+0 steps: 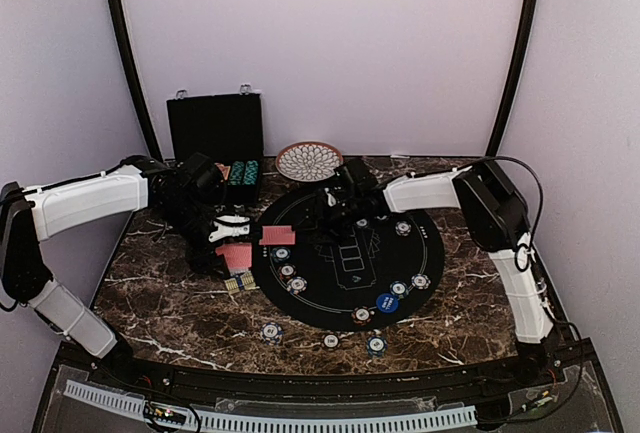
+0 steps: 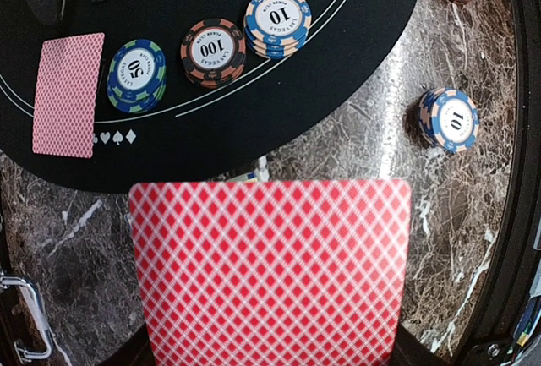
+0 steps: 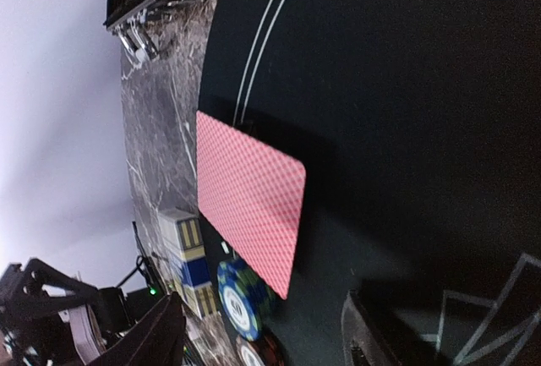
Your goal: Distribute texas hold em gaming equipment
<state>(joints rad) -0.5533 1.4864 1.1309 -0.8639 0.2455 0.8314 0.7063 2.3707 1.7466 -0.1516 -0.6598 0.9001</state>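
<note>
- Dark veined marble table [image 1: 170, 303], spanning the scene from the near edge to the far wall.
- Round black mat [image 1: 340, 278] with white lines, lying at the table's centre.
- Black hinged case [image 1: 215, 128], standing open at the far left, with rows of chips in its base.
- Left arm [image 1: 85, 203] reaching in from the left; right arm [image 1: 500, 223] bent in from the right over the far part of the mat.
- Patterned round dish [image 1: 309, 161] at the far edge, between the case and the right arm.
- Left gripper [image 1: 225, 245] clamped on a red-backed card [image 2: 270, 273], held over the marble just left of the mat.
- Right gripper [image 3: 262, 319] with fingers apart and nothing between them, low over the mat's left part.
- Second red-backed card [image 3: 249, 201], face down on the mat near its left edge, close to the right gripper but untouched.
- Three chip stacks [image 2: 212, 51] in a row on the mat, just beside that card on its near side.
- Blue button disc [image 1: 387, 302] and orange poker chip [image 1: 362, 315], side by side on the mat's near right part.
- Loose chips [image 1: 331, 340] on bare marble near the mat's near rim.
</note>
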